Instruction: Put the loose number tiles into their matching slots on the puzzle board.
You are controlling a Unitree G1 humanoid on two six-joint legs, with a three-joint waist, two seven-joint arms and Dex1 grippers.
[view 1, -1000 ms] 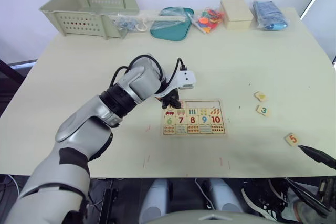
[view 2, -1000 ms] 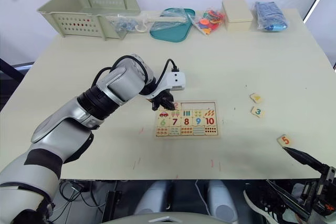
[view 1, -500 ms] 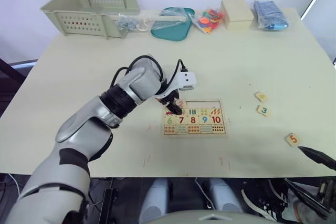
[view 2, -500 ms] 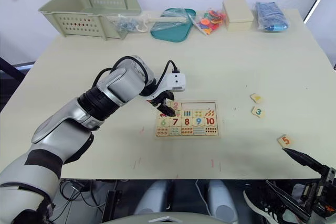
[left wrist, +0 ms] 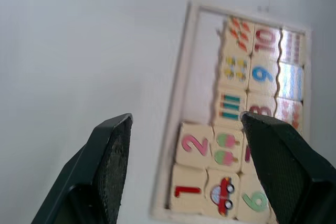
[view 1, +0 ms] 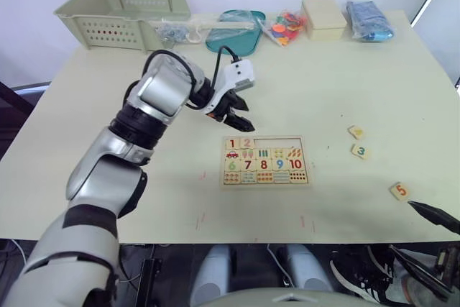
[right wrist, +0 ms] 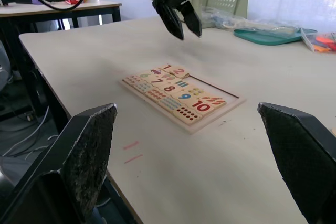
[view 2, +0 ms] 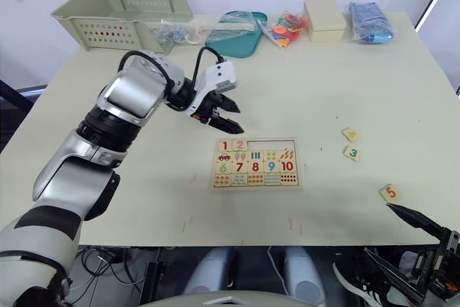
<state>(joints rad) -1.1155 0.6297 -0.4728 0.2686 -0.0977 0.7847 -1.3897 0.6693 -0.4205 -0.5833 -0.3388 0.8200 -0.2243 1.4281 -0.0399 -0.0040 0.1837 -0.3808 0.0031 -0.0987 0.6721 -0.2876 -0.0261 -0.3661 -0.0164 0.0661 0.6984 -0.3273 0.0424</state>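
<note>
Tiles 1 [view 1: 232,143] and 2 [view 1: 246,142] sat in the board [view 1: 264,160] at frame centre; 3 [view 1: 360,151], 5 [view 1: 399,191] and another tile [view 1: 356,132] lay loose at right. The left gripper [view 1: 236,114] hovered partly open and empty above the board, the right gripper [right wrist: 189,156] gaped wide. The next fetch looked like tile 3, likely the right arm's reach.

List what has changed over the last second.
The left gripper has lifted off the puzzle board and drawn back toward the basket side, open and empty. The 2 tile now sits in its slot beside the 1. Three loose tiles and the right gripper are unmoved.
</note>
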